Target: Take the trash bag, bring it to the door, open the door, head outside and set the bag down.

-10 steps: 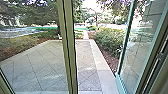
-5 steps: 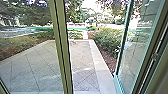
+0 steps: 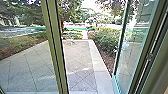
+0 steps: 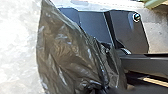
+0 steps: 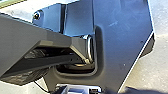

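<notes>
Paved patio [image 3: 79, 58] | diagonal joints | pale border strip [image 3: 100, 65] along one side | small unidentified object [image 3: 71, 41], far end

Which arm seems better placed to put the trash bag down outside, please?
Probably the left: the black trash bag shows large and close in the left wrist view, so that arm likely carries it. The paving beyond the open glass door looks flat enough to set it on.

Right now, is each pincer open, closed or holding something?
Left pincer: can't tell; dark trash bag bunched up in its wrist view.
Right pincer: can't tell.
</notes>
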`<state>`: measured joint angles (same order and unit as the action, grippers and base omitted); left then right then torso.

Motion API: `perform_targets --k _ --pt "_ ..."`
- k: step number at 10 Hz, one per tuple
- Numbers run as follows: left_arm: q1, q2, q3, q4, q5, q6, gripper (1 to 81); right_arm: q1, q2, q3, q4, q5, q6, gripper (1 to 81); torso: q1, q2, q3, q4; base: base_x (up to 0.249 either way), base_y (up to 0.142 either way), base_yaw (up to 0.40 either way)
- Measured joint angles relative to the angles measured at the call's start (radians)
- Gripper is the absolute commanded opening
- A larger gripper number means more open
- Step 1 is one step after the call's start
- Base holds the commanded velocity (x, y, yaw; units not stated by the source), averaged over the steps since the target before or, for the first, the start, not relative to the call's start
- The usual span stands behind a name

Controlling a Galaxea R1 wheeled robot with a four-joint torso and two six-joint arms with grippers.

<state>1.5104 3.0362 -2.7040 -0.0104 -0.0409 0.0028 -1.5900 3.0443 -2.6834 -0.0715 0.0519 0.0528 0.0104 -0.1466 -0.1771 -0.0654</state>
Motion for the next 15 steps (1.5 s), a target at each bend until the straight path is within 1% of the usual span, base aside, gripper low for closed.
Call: perform_targets --k 1,5,15 --pt "0.000 0.000 0.000 0.001 0.000 0.000 1.0 0.000 0.000 0.000 0.000 0.000 0.000 81.1 0.000 0.000 0.000 0.000 0.000 -0.117 0.000" --pt "0.000 0.005 0.000 0.025 0.000 0.000 1.0 -0.002 -0.001 -0.002 0.000 0.001 0.000 81.1 0.000 0.000 0.000 0.000 0.000 -0.108 0.000" --pt "0.000 0.006 -0.001 0.028 0.000 0.000 1.0 -0.009 0.000 -0.006 0.000 0.008 0.000 81.1 0.000 0.000 0.000 0.000 0.000 -0.098 0.000"
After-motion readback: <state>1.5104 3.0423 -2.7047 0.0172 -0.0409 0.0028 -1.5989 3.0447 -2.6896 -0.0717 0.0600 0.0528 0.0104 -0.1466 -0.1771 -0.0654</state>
